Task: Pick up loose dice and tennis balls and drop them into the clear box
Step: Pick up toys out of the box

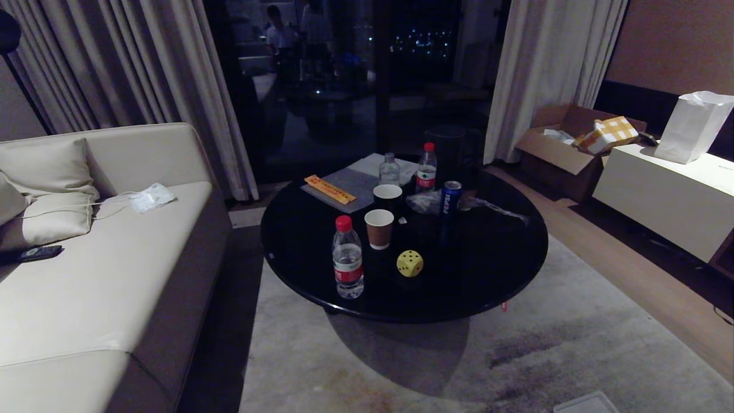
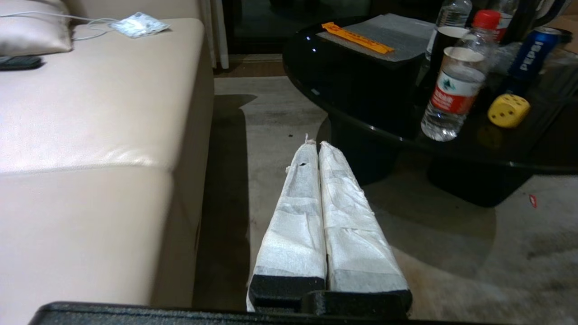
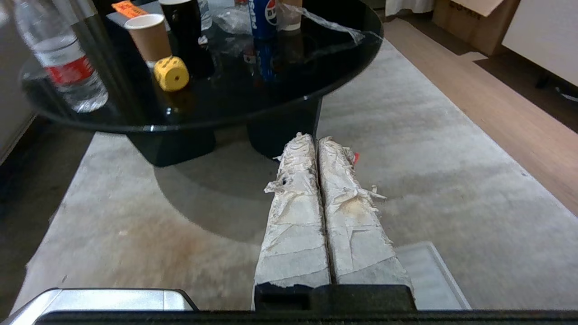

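Both hands are seen closed and empty, left hand (image 2: 318, 146) and right hand (image 3: 314, 140) moving high over the rug, since nothing is reached yet; yellow die (image 1: 410, 263) is left on the tabletop (image 1: 487, 269) beside a water bottle (image 1: 347, 258)

Glossy black top on the round table (image 1: 487, 269), throwing reflections, and a matt yellow die (image 1: 410, 263) sits on it among clear plastic bottles (image 1: 348, 258), a brown paper cup (image 1: 379, 228) and a shiny metal Pepsi can (image 1: 451, 198). Smooth, faintly sheened cream leather on the sofa (image 1: 86, 298), a rough, stained grey carpet (image 1: 573, 344) underfoot. Frayed white cloth tape wraps the left gripper (image 2: 314, 145) and the right gripper (image 3: 313, 137).
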Motion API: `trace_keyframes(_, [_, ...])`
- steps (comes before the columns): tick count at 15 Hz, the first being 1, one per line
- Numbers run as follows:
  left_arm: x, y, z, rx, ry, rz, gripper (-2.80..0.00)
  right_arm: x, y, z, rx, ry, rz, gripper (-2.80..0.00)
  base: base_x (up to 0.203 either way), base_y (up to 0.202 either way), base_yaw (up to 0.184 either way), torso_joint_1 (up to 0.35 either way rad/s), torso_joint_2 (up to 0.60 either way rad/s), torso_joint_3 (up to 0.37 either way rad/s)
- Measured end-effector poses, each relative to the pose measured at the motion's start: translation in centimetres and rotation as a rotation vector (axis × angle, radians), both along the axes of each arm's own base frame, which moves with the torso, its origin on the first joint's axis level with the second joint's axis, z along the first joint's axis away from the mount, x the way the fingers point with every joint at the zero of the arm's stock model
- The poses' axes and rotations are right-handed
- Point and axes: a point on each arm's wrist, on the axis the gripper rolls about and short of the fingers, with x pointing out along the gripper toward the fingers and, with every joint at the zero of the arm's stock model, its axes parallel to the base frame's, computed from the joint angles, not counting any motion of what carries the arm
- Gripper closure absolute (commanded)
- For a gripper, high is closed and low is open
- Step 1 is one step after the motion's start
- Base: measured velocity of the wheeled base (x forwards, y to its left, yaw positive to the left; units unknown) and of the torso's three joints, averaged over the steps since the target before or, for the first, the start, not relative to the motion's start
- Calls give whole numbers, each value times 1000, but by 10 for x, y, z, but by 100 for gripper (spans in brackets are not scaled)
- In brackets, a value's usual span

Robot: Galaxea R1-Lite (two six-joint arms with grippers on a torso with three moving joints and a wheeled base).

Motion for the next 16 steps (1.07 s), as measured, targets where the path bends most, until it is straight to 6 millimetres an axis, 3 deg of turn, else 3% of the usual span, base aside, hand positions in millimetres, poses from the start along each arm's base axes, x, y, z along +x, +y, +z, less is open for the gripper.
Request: trace_keyframes(16, [0, 0, 0, -1, 0, 0, 0, 0, 0, 0, 0, -1, -1, 0, 183, 0, -1, 3, 2, 4])
